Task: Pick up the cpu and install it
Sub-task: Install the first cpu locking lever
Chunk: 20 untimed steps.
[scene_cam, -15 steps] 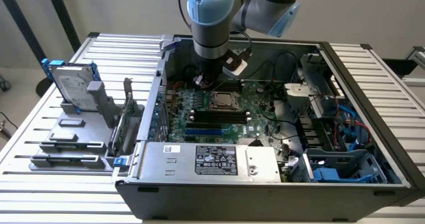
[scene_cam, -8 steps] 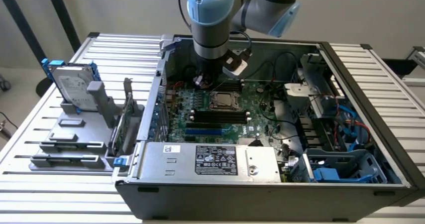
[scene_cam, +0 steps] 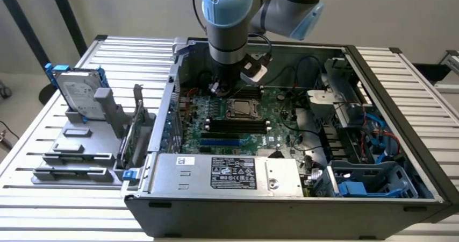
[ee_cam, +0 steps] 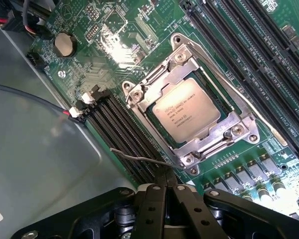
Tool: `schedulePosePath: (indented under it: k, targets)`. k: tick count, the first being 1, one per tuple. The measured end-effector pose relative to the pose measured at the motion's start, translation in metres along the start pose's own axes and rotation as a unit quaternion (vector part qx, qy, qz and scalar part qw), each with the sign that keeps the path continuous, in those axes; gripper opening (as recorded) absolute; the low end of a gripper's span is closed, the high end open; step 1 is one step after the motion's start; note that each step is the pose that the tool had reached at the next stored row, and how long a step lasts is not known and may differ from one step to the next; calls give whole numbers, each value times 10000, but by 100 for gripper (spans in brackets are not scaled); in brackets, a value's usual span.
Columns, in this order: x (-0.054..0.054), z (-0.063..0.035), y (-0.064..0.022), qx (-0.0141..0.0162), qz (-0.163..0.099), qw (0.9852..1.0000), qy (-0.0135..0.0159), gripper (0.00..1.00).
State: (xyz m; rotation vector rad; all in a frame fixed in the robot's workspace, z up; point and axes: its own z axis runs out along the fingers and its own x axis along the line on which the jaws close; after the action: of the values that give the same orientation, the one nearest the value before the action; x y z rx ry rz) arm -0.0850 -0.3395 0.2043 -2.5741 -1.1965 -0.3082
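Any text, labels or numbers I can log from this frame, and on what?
Nothing reads clearly enough to quote.
cpu: several printed lines on its lid, too blurred.
power supply sticker: dark, with pale print, too small.
motherboard: white markings, too small.

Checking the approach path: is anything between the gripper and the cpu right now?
The cpu lies in the socket frame, its top uncovered. A thin wire lever crosses just ahead of the gripper, between it and the socket; nothing else visible intervenes.
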Motion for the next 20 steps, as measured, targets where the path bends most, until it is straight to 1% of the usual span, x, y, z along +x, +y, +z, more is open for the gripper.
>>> schedulePosePath:
  k: [13,20]
  targets:
    - [2,2,2,-22,-2,10000,-22,11]
    - [12,15,22,-37,-6,10000,-35,11]
